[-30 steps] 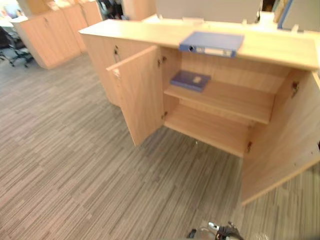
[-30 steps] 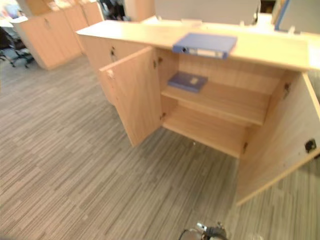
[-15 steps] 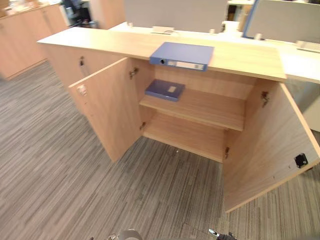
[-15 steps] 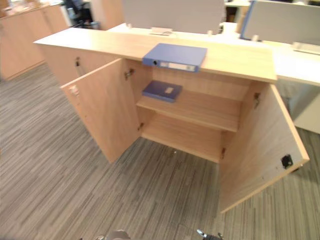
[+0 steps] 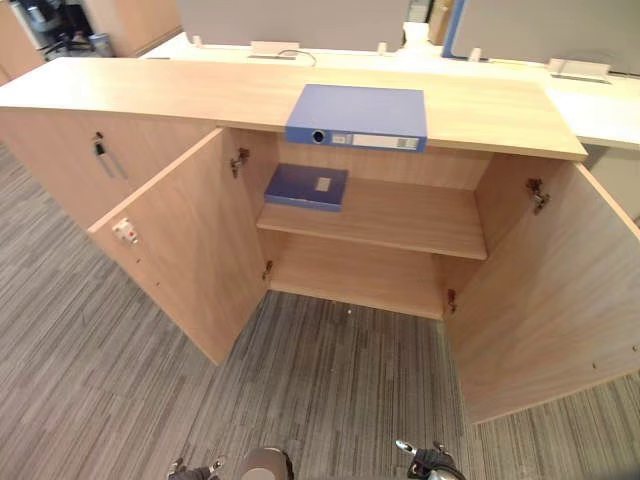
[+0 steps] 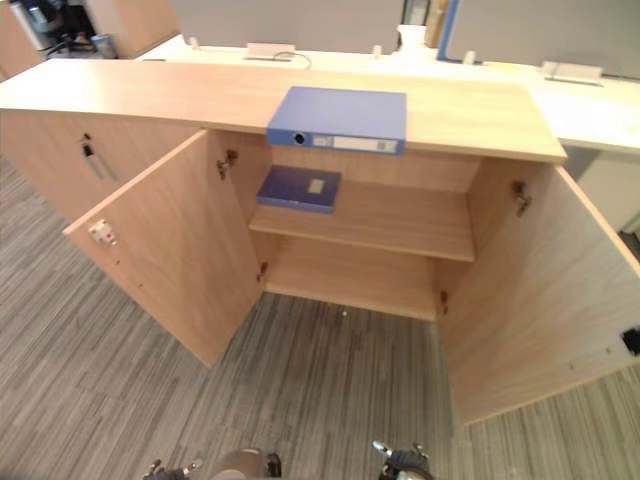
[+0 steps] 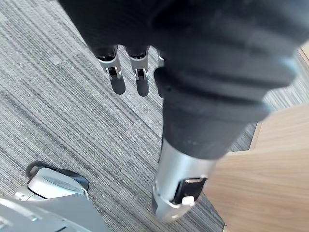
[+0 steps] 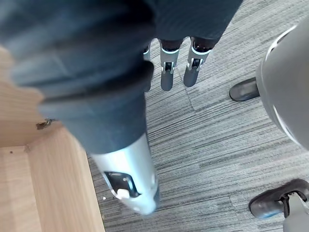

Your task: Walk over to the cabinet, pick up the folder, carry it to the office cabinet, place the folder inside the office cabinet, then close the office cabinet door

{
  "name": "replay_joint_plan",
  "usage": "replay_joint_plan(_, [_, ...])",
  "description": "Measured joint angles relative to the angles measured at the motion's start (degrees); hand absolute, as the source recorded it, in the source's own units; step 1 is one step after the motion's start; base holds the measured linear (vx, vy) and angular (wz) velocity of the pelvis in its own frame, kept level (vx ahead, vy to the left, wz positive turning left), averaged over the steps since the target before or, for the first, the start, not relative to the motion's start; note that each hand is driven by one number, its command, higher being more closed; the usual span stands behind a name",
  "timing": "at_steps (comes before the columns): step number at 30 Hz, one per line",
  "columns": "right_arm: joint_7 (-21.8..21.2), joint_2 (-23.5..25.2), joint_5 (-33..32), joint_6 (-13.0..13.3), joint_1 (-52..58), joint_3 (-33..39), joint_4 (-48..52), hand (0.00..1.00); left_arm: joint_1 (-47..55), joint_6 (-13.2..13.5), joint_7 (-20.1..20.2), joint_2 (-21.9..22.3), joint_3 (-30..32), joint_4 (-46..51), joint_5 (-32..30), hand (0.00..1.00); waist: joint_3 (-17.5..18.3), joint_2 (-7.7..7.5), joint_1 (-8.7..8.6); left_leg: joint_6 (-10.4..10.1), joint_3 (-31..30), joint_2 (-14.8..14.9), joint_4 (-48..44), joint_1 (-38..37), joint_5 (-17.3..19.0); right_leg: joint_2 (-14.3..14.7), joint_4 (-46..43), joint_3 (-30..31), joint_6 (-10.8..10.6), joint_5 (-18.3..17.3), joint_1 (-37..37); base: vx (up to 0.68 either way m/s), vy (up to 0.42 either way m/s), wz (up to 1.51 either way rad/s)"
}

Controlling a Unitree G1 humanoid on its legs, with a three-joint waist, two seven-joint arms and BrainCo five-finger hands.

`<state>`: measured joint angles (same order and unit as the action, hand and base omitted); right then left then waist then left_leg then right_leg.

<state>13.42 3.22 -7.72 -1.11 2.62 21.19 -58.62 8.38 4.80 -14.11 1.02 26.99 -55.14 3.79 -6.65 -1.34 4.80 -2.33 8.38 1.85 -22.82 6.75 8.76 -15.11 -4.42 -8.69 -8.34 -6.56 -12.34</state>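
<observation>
A blue folder [image 5: 358,115] lies flat on the top of the light wood cabinet [image 5: 150,95], its spine facing me. Below it both cabinet doors stand open: the left door [image 5: 185,250] and the right door [image 5: 545,300]. A thinner blue book [image 5: 306,186] lies on the upper shelf [image 5: 400,215], and the lower shelf is bare. My left hand [image 7: 117,79] hangs over the carpet with relaxed fingers and holds nothing. My right hand [image 8: 166,75] hangs the same way beside the right door, open and empty. Both hands are well short of the folder.
Striped grey carpet [image 5: 330,380] lies between me and the cabinet. A closed cabinet section with a handle [image 5: 100,150] is to the left. Desks with grey partition screens [image 5: 300,20] stand behind the cabinet.
The camera has swung and come nearer, so the cabinet now faces me squarely. The folder, book and doors have not moved.
</observation>
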Motion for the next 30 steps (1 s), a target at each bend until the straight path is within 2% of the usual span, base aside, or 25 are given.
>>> replay_joint_plan(1, [-0.2,-0.8,0.2,-0.3,0.2,0.1,-0.9,0.0,0.1,0.0,0.0,-0.1,0.0,-0.9,0.1,0.0,1.0,0.28,0.1,1.0,0.2,-1.3,3.4,-1.9,0.7,-1.4,-0.8,1.8,-0.1,0.0,1.5,0.06,0.139,-0.77])
replay_joint_plan(3, [-0.6,-1.7,0.6,-0.5,0.5,0.1,-0.8,0.0,0.2,0.0,0.0,0.2,-0.1,-1.3,0.3,0.0,1.2,0.67,0.14,1.4,1.6,-2.7,6.9,-4.6,0.8,-3.0,-4.6,4.4,-0.1,0.0,3.9,0.04,0.191,-0.78])
replay_joint_plan(4, [-0.9,-2.7,1.3,-0.8,0.8,0.1,-0.7,0.0,0.8,0.0,0.0,0.8,-0.2,-1.2,0.3,0.0,1.5,1.66,0.15,1.8,2.1,-4.1,10.2,-7.3,0.6,-3.8,-11.9,6.9,-0.2,-0.3,7.6,0.04,0.278,-0.83])
replay_joint_plan(6, [-0.9,-3.6,2.2,-0.9,1.4,0.1,-0.3,0.0,1.4,0.0,0.0,0.9,-0.4,-1.2,0.5,0.0,1.8,1.97,-0.69,3.0,3.8,-6.2,13.4,-10.8,-0.4,-6.3,-26.4,8.2,0.7,-1.0,14.3,0.04,0.219,-0.62])
replay_joint_plan(7, [-0.9,-3.6,2.2,-0.9,1.8,0.1,0.4,0.0,1.7,0.1,0.0,0.7,-0.4,-1.2,0.6,0.0,1.5,1.19,-1.29,3.7,5.0,-7.7,15.1,-13.1,-0.9,-8.8,-35.2,7.8,2.8,-0.1,18.4,0.08,0.129,-0.29])
replay_joint_plan(8, [-0.9,-3.9,2.2,-0.7,1.7,0.0,0.6,0.0,1.8,0.1,0.0,0.7,-0.3,-1.1,0.7,0.0,1.5,1.05,-1.9,4.1,5.2,-8.6,16.4,-15.1,-1.0,-10.5,-39.7,6.5,4.6,1.1,20.7,0.11,0.103,-0.23])
replay_joint_plan(9, [-0.9,-4.0,2.2,-0.7,1.6,0.0,0.5,0.0,1.8,0.1,0.0,0.8,-0.3,-1.1,0.8,0.0,1.6,1.12,-2.21,4.1,5.4,-8.7,17.0,-15.8,-0.9,-10.9,-40.9,5.4,4.6,1.1,21.2,0.15,0.074,-0.22])
replay_joint_plan(11, [-0.9,-3.9,2.2,-0.1,1.3,-0.1,0.5,0.0,1.5,0.1,0.1,0.9,-0.1,-1.0,0.8,0.0,1.6,1.24,-2.16,5.0,5.7,-7.3,17.6,-16.4,-0.2,-9.4,-42.1,1.5,3.2,-1.6,23.3,0.13,-0.034,-0.26])
replay_joint_plan(12, [-0.9,-3.9,2.1,0.1,0.4,-0.3,0.3,0.0,1.2,0.1,0.1,1.0,-0.2,-1.2,1.0,0.0,1.0,1.93,-2.19,5.1,5.7,-5.4,17.8,-16.7,-0.1,-6.5,-41.3,-2.2,3.3,-5.6,24.4,0.15,-0.159,-0.2])
replay_joint_plan(13, [-0.9,-3.9,2.1,0.2,0.2,-0.4,0.2,0.0,1.2,0.2,0.1,0.9,-0.2,-1.7,1.1,0.0,0.5,2.25,-2.28,4.5,5.6,-2.8,17.8,-16.8,0.1,-1.7,-37.5,-4.3,3.5,-7.0,24.9,0.15,-0.189,-0.1])
replay_joint_plan(14, [-0.9,-3.7,2.1,0.3,0.3,-0.5,0.2,0.0,0.9,0.2,0.2,0.9,0.0,-1.9,1.2,0.0,0.3,2.2,-2.27,4.0,5.3,-1.7,17.8,-17.0,0.3,0.5,-34.6,-4.9,3.5,-7.0,25.0,0.15,-0.228,0.12])
replay_joint_plan(15, [-0.8,-3.3,2.2,0.3,0.7,-0.4,0.2,0.0,0.9,0.2,0.5,0.7,0.9,-2.0,1.2,0.0,0.2,1.51,-2.3,2.7,4.8,-1.1,17.9,-17.6,0.4,3.7,-27.6,-5.0,5.3,-5.8,24.0,0.19,-0.237,0.34])
replay_joint_plan(16, [-0.8,-3.3,1.7,0.5,1.7,0.0,0.0,0.0,0.6,0.2,0.8,1.0,2.8,-1.9,0.4,0.0,0.0,0.82,-2.33,1.1,3.9,-1.3,17.7,-19.1,0.7,4.3,-23.4,-4.4,8.7,-1.9,22.7,0.21,-0.244,0.38])
replay_joint_plan(17, [-0.7,-3.9,2.0,0.6,1.7,-0.2,0.1,0.0,0.6,-0.1,0.8,1.6,3.3,-2.3,0.0,0.0,0.2,1.25,-2.34,1.1,3.4,-0.6,17.6,-19.6,0.8,4.6,-23.4,-5.4,8.7,-2.0,22.0,0.26,-0.227,0.25])
replay_joint_plan(18, [-0.7,-4.3,2.3,0.6,1.9,-0.5,0.1,0.0,0.9,0.0,0.8,2.6,4.0,-2.5,-0.8,0.0,0.9,2.31,-2.03,1.0,3.2,0.2,16.8,-19.7,0.8,5.6,-22.5,-5.6,8.9,-2.8,20.9,0.28,-0.217,0.14])
replay_joint_plan(19, [-0.8,-4.1,2.6,0.5,1.6,-1.5,0.2,0.0,0.7,0.0,0.8,3.5,4.8,-1.8,-1.7,0.0,0.9,2.91,-1.83,0.0,2.9,1.6,13.6,-18.0,1.5,6.4,-22.0,-7.0,9.7,-3.7,20.3,0.26,-0.215,0.11])
replay_joint_plan(20, [-0.8,-4.1,2.7,0.5,1.6,-1.7,0.3,0.0,0.7,0.0,0.9,3.5,4.8,-1.6,-1.8,0.0,0.9,2.97,-1.87,-0.2,2.7,1.8,13.0,-17.6,1.6,6.6,-21.8,-7.3,9.7,-3.7,20.1,0.24,-0.237,0.38])
replay_joint_plan(22, [-0.8,-4.0,3.7,0.4,2.0,-2.3,0.5,0.0,0.1,0.0,1.2,3.4,4.8,-0.4,-2.1,0.0,0.4,2.82,-2.18,-2.8,1.0,5.5,-0.3,-12.3,3.4,8.5,-17.9,-10.7,10.5,-4.2,15.5,0.21,-0.258,0.57])
replay_joint_plan(23, [-0.8,-4.0,3.8,0.4,2.3,-2.4,0.5,0.0,-0.1,-0.1,1.3,3.4,5.0,0.0,-2.0,0.0,0.2,2.9,-2.0,-3.0,0.6,7.1,-8.2,-9.3,3.5,9.3,-16.2,-11.6,10.6,-4.4,13.2,0.2,-0.227,0.45])
replay_joint_plan(24, [-0.8,-4.0,4.4,0.4,2.4,-3.0,0.6,0.0,0.0,-0.3,1.3,3.4,5.0,1.3,-2.0,0.0,-0.4,3.1,-1.67,-3.4,0.3,9.7,-22.0,-4.1,2.3,10.6,-14.8,-11.9,10.8,-5.2,10.1,0.16,-0.158,0.22])
replay_joint_plan(26, [-0.7,-4.0,4.4,0.2,2.3,-3.5,0.6,0.0,0.4,-0.4,1.3,3.3,4.7,1.9,-2.0,0.0,-0.8,3.13,-1.07,-3.4,0.5,11.4,-34.0,0.9,2.3,11.3,-13.5,-11.8,10.7,-5.9,7.2,0.11,-0.05,-0.07])
replay_joint_plan(28, [-0.6,-4.1,4.4,0.1,2.4,-3.8,0.6,0.0,1.0,-0.5,1.3,2.9,3.2,2.4,-2.2,0.0,-0.8,3.16,-0.78,-3.2,1.4,11.4,-36.8,4.4,2.4,11.3,-12.1,-11.5,10.6,-6.4,5.6,0.13,0.03,-0.14])
replay_joint_plan(30, [-0.3,-4.1,4.4,-0.1,2.2,-4.5,0.7,0.0,1.4,-0.6,1.1,2.2,1.1,3.4,-4.2,0.0,-1.0,2.88,-0.55,-2.3,3.5,11.1,-32.6,7.6,3.0,10.4,-10.0,-9.9,9.9,-5.9,4.3,0.2,0.109,-0.31])
